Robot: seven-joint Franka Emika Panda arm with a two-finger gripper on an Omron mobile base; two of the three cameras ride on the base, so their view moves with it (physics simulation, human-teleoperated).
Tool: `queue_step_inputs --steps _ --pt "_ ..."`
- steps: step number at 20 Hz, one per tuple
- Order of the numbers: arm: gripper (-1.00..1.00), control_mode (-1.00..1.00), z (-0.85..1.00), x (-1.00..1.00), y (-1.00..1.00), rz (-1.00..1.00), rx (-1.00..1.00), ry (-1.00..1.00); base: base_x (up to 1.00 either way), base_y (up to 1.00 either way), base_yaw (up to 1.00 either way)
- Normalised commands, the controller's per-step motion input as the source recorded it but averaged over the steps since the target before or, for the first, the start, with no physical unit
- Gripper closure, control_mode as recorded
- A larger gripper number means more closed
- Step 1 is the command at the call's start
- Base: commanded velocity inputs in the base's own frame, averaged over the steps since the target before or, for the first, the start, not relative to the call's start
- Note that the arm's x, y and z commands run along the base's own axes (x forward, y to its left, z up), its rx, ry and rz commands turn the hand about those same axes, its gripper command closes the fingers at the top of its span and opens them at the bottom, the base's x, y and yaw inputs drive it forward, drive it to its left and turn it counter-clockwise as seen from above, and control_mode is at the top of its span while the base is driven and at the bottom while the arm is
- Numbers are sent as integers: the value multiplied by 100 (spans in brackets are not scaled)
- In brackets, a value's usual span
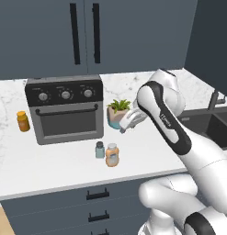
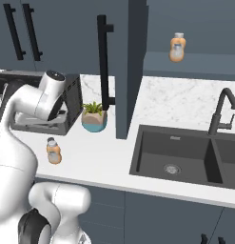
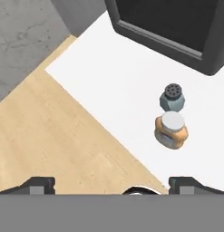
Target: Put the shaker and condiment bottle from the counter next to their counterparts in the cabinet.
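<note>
The pale blue-grey shaker (image 1: pixel 100 149) and the orange condiment bottle (image 1: pixel 112 154) stand touching on the marble counter (image 1: pixel 50 170), in front of the toaster oven. In the hand view the shaker (image 3: pixel 172 97) and bottle (image 3: pixel 171 130) lie right of centre, well ahead of my open gripper (image 3: pixel 112 186), which has nothing between its fingertips. My gripper (image 1: pixel 125 126) hovers above and to the right of them, by the plant. The cabinet (image 2: pixel 195 64) stands open, with the counterpart orange bottle (image 2: pixel 177 47) on its shelf. The yellow-green shaker is out of view.
A black toaster oven (image 1: pixel 65 110) and a small orange jar (image 1: pixel 23 121) sit at the back left. A potted plant (image 1: pixel 118 112) is just behind my hand. The open cabinet door (image 2: pixel 121 71) juts over the counter; the sink (image 2: pixel 185 155) and faucet (image 2: pixel 221 112) lie right.
</note>
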Motion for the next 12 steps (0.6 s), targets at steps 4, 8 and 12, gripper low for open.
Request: queue_step_inputs --steps 4,8,12 --pt "-100 -100 -14 30 1 28 13 -2 0 0 0" --pt "-100 -100 -11 20 20 25 10 -2 0 0 0" --pt "-100 -100 -5 0 18 26 10 -11 0 0 0"
